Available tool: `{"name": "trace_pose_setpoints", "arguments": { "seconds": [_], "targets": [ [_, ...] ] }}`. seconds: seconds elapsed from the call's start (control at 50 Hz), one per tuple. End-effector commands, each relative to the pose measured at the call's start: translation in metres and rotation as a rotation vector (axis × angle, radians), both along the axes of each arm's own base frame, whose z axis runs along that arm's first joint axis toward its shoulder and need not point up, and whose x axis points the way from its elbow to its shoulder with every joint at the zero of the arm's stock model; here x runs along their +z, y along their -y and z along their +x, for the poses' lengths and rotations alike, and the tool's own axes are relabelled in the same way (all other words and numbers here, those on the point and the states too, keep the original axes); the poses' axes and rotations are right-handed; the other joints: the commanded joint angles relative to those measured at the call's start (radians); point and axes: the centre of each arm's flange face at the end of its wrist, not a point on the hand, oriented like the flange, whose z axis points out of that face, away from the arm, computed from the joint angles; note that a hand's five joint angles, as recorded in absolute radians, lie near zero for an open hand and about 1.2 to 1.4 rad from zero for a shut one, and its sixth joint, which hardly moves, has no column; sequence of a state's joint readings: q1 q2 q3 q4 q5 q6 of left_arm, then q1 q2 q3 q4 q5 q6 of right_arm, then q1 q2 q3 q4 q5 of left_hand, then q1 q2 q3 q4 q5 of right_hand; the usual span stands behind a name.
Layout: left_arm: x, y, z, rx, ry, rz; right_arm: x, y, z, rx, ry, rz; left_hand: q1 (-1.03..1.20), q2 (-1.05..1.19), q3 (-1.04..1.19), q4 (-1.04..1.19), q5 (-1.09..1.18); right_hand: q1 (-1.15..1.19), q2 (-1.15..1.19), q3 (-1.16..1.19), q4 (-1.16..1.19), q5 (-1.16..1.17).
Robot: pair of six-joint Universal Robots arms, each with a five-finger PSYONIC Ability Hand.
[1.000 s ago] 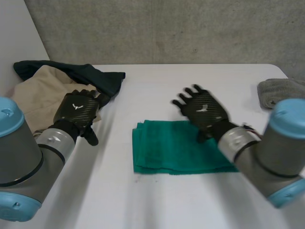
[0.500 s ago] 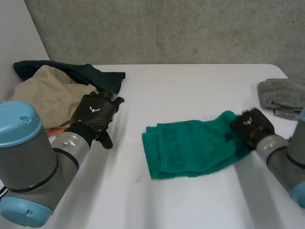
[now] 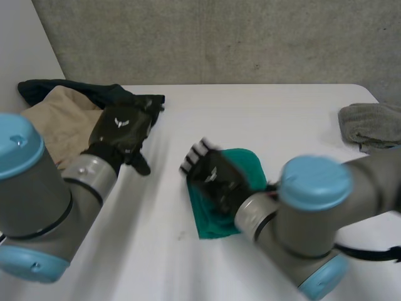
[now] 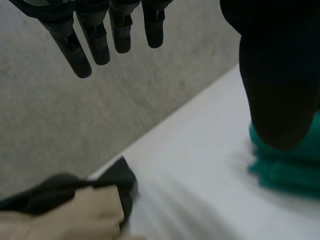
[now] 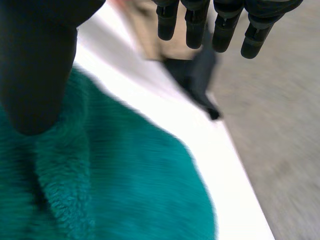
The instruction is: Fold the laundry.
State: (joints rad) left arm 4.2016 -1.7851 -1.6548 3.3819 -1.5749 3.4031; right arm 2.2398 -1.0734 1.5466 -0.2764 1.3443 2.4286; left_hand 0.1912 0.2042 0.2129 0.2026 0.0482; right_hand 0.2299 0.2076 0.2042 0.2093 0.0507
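A green towel (image 3: 252, 167) lies folded on the white table (image 3: 156, 251), and my right arm covers much of it. My right hand (image 3: 214, 177) hovers open over the towel's left part, fingers spread and holding nothing. In the right wrist view the towel (image 5: 125, 190) lies under the palm, with the straight fingers (image 5: 220, 20) pointing past its edge. My left hand (image 3: 122, 128) is open at the edge of the clothes pile, away from the towel. Its straight fingers (image 4: 95, 40) hold nothing, and the towel (image 4: 285, 167) lies beyond the thumb.
A beige garment (image 3: 56, 122) and a dark one (image 3: 94, 93) are heaped at the table's far left. A grey cloth (image 3: 369, 125) sits at the right edge. A grey wall (image 3: 219, 37) stands behind the table.
My right hand started at the towel's right end and swung left across it. The towel's right part now lies folded over toward the left. My left hand edged toward the clothes pile.
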Motion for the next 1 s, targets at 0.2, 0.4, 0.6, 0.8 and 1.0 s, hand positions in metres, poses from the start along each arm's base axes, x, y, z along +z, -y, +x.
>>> {"name": "trace_pose_setpoints", "arguments": {
  "seconds": [0.2,0.4,0.6,0.8,1.0],
  "targets": [
    [-0.012,-0.012,-0.110,-0.240,-0.173,0.090,0.041,0.072,-0.100,-0.451,0.366,0.475,0.002,-0.011,-0.020,-0.010,-0.030,-0.055,-0.033,-0.030,-0.035,-0.051],
    [-0.071,-0.006,-0.131,-0.151,-0.079,0.250,0.005,0.085,-0.098,-0.417,0.358,0.660,0.046,0.033,0.024,0.034,0.014,-0.055,-0.033,-0.030,-0.035,-0.051],
    [-0.111,-0.023,-0.100,0.000,0.195,0.313,-0.015,0.083,-0.092,-0.393,0.318,0.712,0.025,0.012,0.004,0.014,-0.006,-0.055,-0.033,-0.030,-0.035,-0.051],
    [-0.116,-0.040,-0.088,0.032,0.294,0.306,-0.043,0.076,-0.078,-0.324,0.165,0.659,0.028,0.015,0.006,0.017,-0.003,-0.055,-0.033,-0.030,-0.035,-0.051],
    [-0.068,-0.040,-0.093,0.022,0.196,0.219,-0.035,0.076,-0.078,-0.330,0.099,0.550,0.025,0.012,0.004,0.014,-0.006,-0.055,-0.033,-0.030,-0.035,-0.051]
  ]
}}
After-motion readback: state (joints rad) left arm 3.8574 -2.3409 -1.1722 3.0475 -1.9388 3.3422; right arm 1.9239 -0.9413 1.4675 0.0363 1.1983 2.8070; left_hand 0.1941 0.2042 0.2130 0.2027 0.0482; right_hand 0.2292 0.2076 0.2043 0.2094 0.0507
